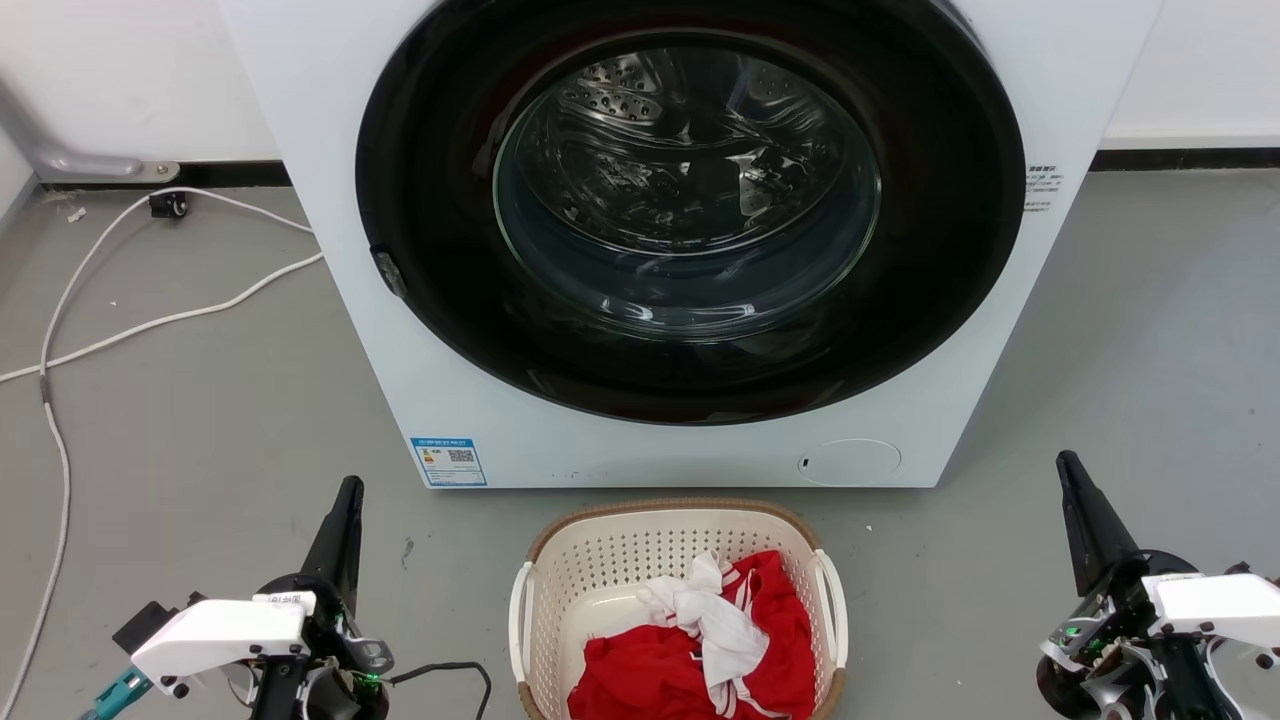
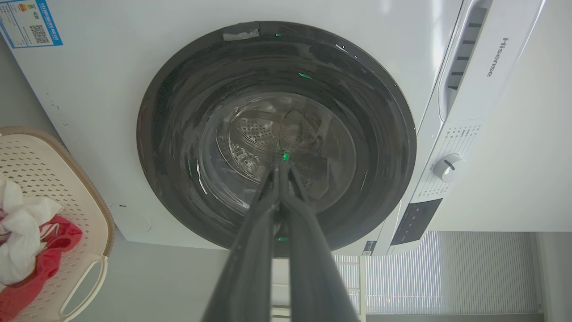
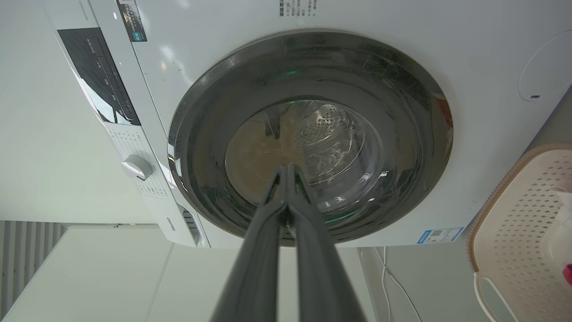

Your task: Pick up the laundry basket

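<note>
At the far left of the head view, a white cable (image 1: pixel 150 320) trails across the grey floor (image 1: pixel 200 430). In the lower left corner the left gripper (image 1: pixel 349 492) points up the frame. Its two dark fingers are pressed together and hold nothing. The left wrist view shows this plainly: there the left gripper (image 2: pixel 281 169) has its tips meeting in front of the round door (image 2: pixel 178 112).

The middle and top of the head view are taken up by the white washing machine (image 1: pixel 320 150), with its dark-ringed glass door (image 1: pixel 690 200) and a blue label (image 1: pixel 449 461) at its lower left.

Just below the machine, at bottom centre, the laundry basket (image 1: pixel 600 560) stands on the floor close to the machine's front. It holds a red garment (image 1: pixel 650 675) with a white cloth (image 1: pixel 715 615) lying across it. A white handle shows on each side. The basket lies between the two grippers and well apart from both, to the right of the left one and to the left of the right one. Neither touches it.

In the left wrist view the basket (image 2: pixel 58 179) sits at the left edge. In the right wrist view the basket (image 3: pixel 518 210) sits at the right edge.

In the lower right corner of the head view the right gripper (image 1: pixel 1067 468) points up the frame. Its fingers are also closed together and empty, and the right wrist view shows the right gripper (image 3: pixel 288 171) with its tips touching.
</note>
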Controlling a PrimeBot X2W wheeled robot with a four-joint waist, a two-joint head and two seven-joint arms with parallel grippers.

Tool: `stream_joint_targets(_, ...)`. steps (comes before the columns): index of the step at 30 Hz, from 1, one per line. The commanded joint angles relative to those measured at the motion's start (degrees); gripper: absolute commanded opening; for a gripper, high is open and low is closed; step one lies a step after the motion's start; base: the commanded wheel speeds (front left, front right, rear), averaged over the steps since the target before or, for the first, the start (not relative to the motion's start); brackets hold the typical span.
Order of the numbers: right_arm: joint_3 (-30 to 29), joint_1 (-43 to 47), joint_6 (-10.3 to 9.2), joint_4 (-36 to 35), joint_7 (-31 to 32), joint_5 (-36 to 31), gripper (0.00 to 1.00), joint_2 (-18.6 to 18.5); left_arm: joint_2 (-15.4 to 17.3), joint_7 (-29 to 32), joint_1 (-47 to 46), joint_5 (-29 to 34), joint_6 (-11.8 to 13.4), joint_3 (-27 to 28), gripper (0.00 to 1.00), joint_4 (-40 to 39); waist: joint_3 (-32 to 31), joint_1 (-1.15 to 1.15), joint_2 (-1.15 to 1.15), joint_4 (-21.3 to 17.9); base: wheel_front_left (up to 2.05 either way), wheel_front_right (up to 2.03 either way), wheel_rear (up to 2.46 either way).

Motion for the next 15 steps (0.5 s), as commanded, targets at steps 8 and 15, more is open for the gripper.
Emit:
stream_joint_targets(8,-0.1,-0.6,0.02,0.0,0.2,-0.4,0.0,0.2,-0.1,0.2,-0.5,0.4,-0.2,0.2,0.0,0.1,0.0,0.0,0.0,0.0,0.0,0.0,0.0)
stream_joint_targets(15,-0.2,-0.6,0.02,0.0,0.3,-0.4,0.0,0.3,-0.1,0.3,-0.6,0.5,-0.2,0.3,0.0,0.1,0.0,0.0,0.0,0.0,0.0,0.0,0.0)
